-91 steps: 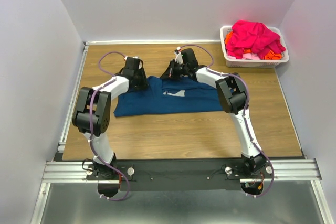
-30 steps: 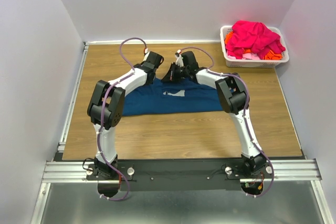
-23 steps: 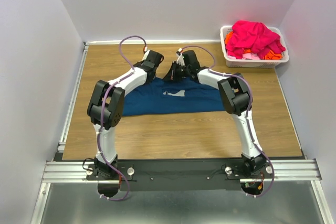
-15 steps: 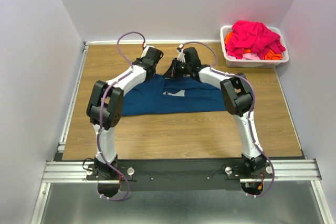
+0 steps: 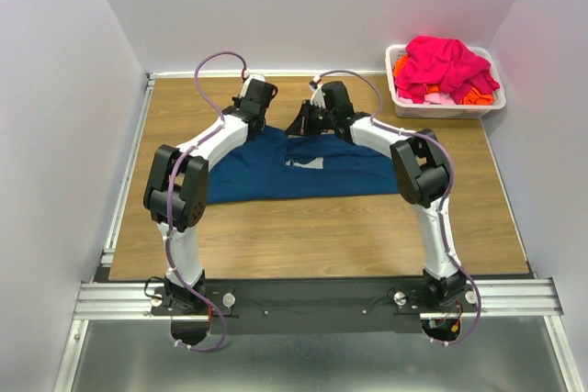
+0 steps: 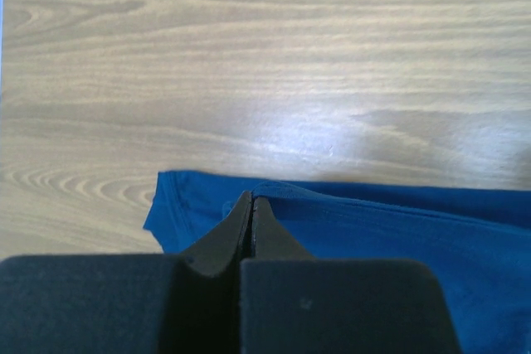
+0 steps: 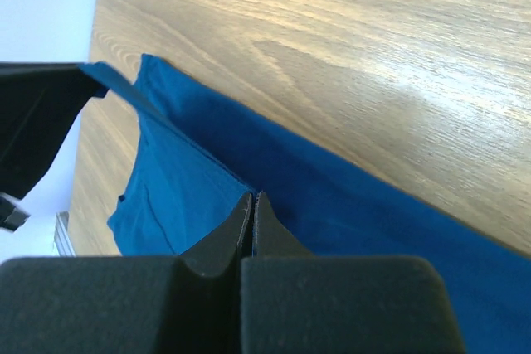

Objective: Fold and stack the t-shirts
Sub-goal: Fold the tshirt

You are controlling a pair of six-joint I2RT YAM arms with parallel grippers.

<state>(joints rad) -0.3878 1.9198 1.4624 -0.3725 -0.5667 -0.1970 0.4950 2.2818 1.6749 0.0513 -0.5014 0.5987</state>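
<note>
The dark teal-blue t-shirt (image 5: 294, 167) with a pale chest print (image 5: 305, 162) lies on the wooden table (image 5: 322, 236), partly folded. My left gripper (image 5: 250, 119) is shut on the shirt's far hem near its left corner; the left wrist view shows the pinched hem (image 6: 274, 192) at the closed tips (image 6: 251, 198). My right gripper (image 5: 297, 128) is shut on the far edge near the middle; the right wrist view shows blue cloth (image 7: 191, 172) at the closed tips (image 7: 252, 196). The two grippers stand close together.
A white plastic basket (image 5: 446, 109) at the far right corner holds magenta-pink shirts (image 5: 441, 61) and orange shirts (image 5: 475, 94). White walls enclose the table on three sides. The left gripper's black body (image 7: 33, 113) shows at the left in the right wrist view.
My left gripper moved from the shirt's left side to its far edge beside the right gripper, then back and a little left. The right gripper shifted slightly toward the back.
</note>
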